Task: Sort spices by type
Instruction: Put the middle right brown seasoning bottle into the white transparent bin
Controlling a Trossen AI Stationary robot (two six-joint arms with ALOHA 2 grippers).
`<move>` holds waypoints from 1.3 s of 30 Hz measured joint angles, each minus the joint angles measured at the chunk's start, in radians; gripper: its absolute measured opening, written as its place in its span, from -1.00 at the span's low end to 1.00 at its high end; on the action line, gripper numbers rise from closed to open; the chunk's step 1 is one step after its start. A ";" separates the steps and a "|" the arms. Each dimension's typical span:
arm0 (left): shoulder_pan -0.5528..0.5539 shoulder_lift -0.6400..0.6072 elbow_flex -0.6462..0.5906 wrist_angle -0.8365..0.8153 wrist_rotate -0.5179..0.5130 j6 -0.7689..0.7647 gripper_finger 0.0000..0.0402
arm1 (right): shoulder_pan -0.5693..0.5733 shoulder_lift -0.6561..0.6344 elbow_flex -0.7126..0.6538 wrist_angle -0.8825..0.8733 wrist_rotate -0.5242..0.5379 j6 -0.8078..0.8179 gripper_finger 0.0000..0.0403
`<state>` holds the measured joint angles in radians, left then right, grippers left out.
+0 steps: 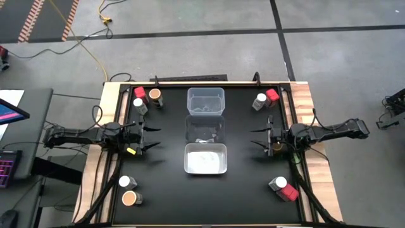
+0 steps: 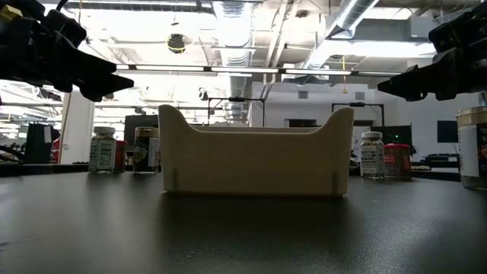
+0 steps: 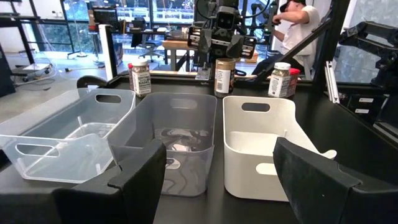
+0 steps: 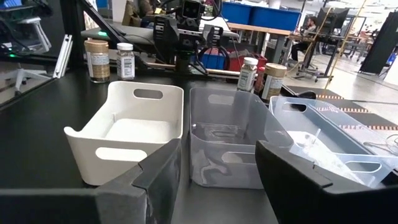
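Observation:
The spices stand upright on the black table in small groups. At the far left are a red-topped jar (image 1: pixel 139 92), a tan-topped jar (image 1: pixel 155 96) and a white-topped jar (image 1: pixel 140 105). The far right group (image 1: pixel 266 98), the near left group (image 1: pixel 128 190) and the near right group (image 1: pixel 284 188) hold two jars each. One tan-topped jar (image 1: pixel 276 147) stands under my right arm. My left gripper (image 1: pixel 155 137) (image 3: pixel 217 186) hangs open at the table's left, pointing level at the bins. My right gripper (image 1: pixel 254 137) (image 4: pixel 217 180) hangs open at the right, facing it.
Three bins stand in a row down the table's middle: a clear one (image 1: pixel 205 101) farthest, a greyish clear one (image 1: pixel 204 130) between the grippers, a white one (image 1: pixel 205 158) nearest. Bare black table lies between the bins and the jar groups. A person (image 3: pixel 298 22) is beyond the table.

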<state>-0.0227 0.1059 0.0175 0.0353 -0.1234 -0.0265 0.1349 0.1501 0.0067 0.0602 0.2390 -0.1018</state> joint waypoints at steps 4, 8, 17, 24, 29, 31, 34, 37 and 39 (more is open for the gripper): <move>0.000 0.000 0.000 0.000 0.000 0.000 0.42 | 0.000 0.000 0.004 0.000 0.001 0.000 0.19; 0.000 0.000 0.000 0.000 0.000 0.000 0.42 | 0.000 0.000 0.012 -0.005 0.005 -0.001 0.19; 0.000 0.000 0.000 0.000 0.000 0.000 0.42 | 0.000 0.000 0.014 -0.009 0.032 0.085 0.34; 0.000 0.000 0.000 0.000 0.000 0.000 0.42 | -0.001 0.000 0.020 0.059 0.084 0.144 0.80; 0.000 0.000 0.000 0.000 0.000 0.000 0.42 | -0.021 0.015 0.094 -0.003 0.099 0.138 0.94; 0.000 0.000 0.000 0.000 0.000 0.000 0.42 | -0.028 0.032 0.134 -0.027 0.107 0.126 0.93; 0.000 0.000 0.000 0.000 0.000 0.000 0.42 | -0.047 0.073 0.206 -0.029 0.109 0.120 0.96; 0.000 0.000 0.000 0.000 0.000 0.000 0.42 | -0.061 0.108 0.270 -0.030 0.109 0.150 0.97; 0.000 0.000 0.000 0.000 0.000 0.000 0.42 | -0.064 0.118 0.300 -0.026 0.108 0.166 0.95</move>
<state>-0.0228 0.1059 0.0177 0.0353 -0.1238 -0.0265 0.0704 0.2684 0.3071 0.0338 0.3474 0.0647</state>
